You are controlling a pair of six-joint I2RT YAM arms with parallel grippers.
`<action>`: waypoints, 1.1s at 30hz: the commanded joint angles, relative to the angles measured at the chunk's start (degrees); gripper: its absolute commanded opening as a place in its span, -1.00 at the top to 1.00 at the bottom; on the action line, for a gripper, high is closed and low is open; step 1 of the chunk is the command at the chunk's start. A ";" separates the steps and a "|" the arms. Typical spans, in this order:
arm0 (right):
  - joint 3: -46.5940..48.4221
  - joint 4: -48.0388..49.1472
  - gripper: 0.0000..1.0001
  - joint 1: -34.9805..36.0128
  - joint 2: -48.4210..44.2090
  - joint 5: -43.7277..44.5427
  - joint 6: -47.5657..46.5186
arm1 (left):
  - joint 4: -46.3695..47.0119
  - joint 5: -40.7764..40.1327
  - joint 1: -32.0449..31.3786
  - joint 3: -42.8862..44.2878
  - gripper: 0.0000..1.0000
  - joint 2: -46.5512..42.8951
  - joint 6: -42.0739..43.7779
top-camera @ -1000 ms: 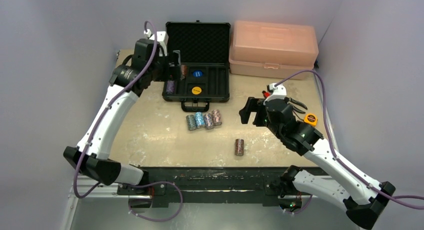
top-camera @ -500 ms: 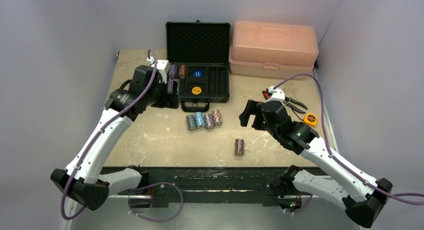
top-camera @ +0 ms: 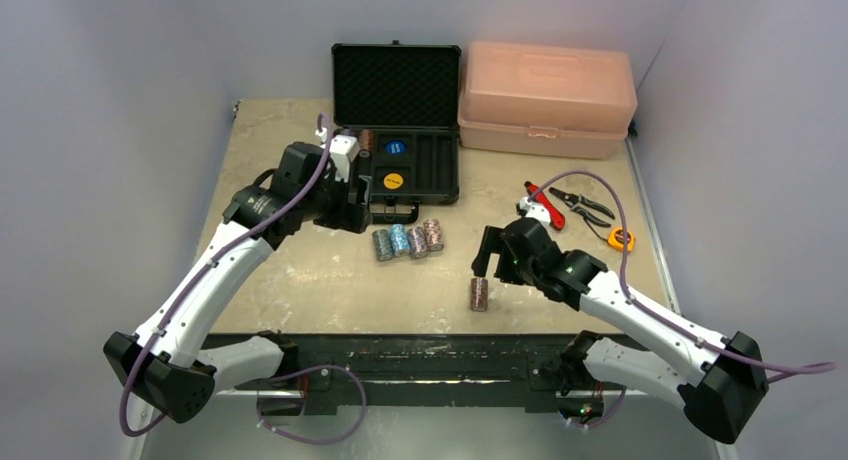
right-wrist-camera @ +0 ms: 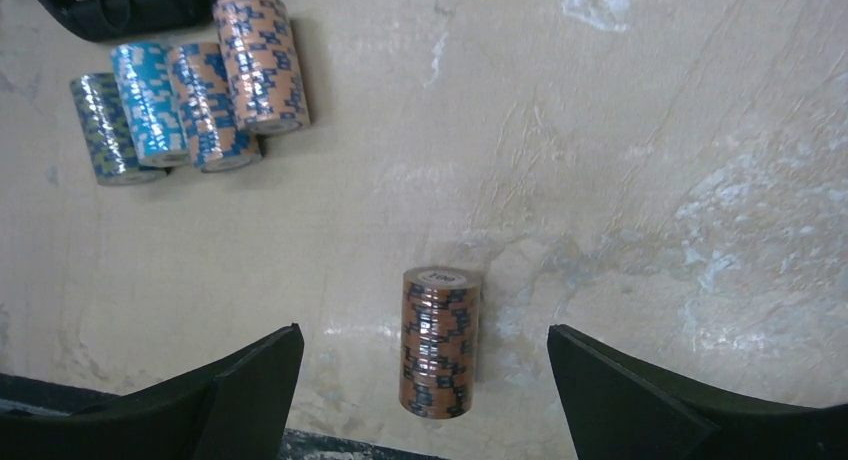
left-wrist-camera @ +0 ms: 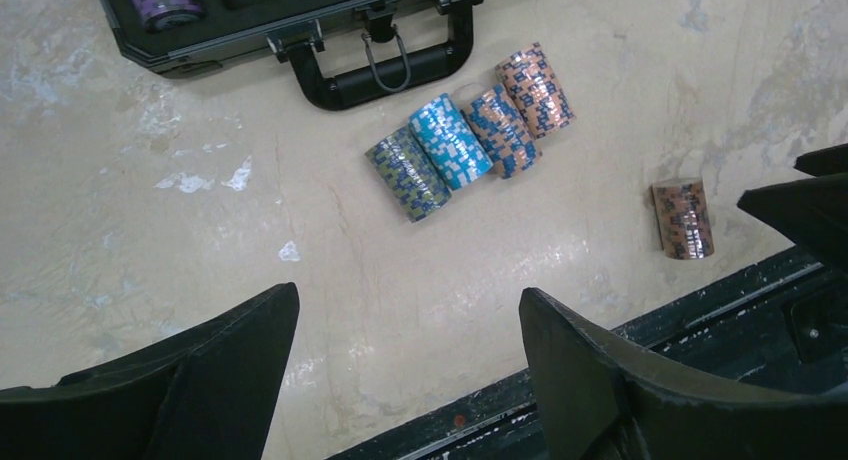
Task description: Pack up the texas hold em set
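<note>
The open black case (top-camera: pixel 440 170) lies at the back, with chip stacks in its left slots and two round buttons. Four chip rolls (top-camera: pixel 408 240) lie side by side in front of its handle; they also show in the left wrist view (left-wrist-camera: pixel 465 145) and the right wrist view (right-wrist-camera: pixel 190 85). A single brown roll (top-camera: pixel 479 293) lies nearer the front edge. My left gripper (top-camera: pixel 352 218) is open and empty, above the table left of the four rolls. My right gripper (right-wrist-camera: pixel 425 365) is open, with the brown roll (right-wrist-camera: pixel 440 340) lying below its fingers, untouched.
A closed peach plastic box (top-camera: pixel 545 98) stands at the back right. Red-handled cutters (top-camera: pixel 540 202), pliers (top-camera: pixel 582 204) and an orange tape measure (top-camera: pixel 622 240) lie at the right. The black front rail (left-wrist-camera: pixel 600 380) runs along the near edge.
My left gripper has come away from the case's left slots toward the front, now over the table. My right gripper has moved left and forward, down over the single brown roll.
</note>
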 commanded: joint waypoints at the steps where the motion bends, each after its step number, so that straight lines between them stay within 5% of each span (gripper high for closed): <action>1: -2.68 3.30 -0.92 -0.11 0.91 -3.76 3.65 | 2.17 2.36 -2.02 -0.27 -0.60 0.22 1.43; 12: -7.66 7.77 -0.79 -0.04 4.65 -7.08 6.58 | 1.89 6.90 -4.36 -0.02 -0.06 2.95 1.39; 19: -7.61 9.48 -0.72 0.00 8.45 -6.83 6.50 | 1.45 6.85 -5.10 0.12 -0.06 3.68 1.42; 33: -5.96 10.67 -0.10 0.09 15.27 -6.12 5.67 | 0.56 5.54 -6.13 0.48 -0.06 3.92 1.82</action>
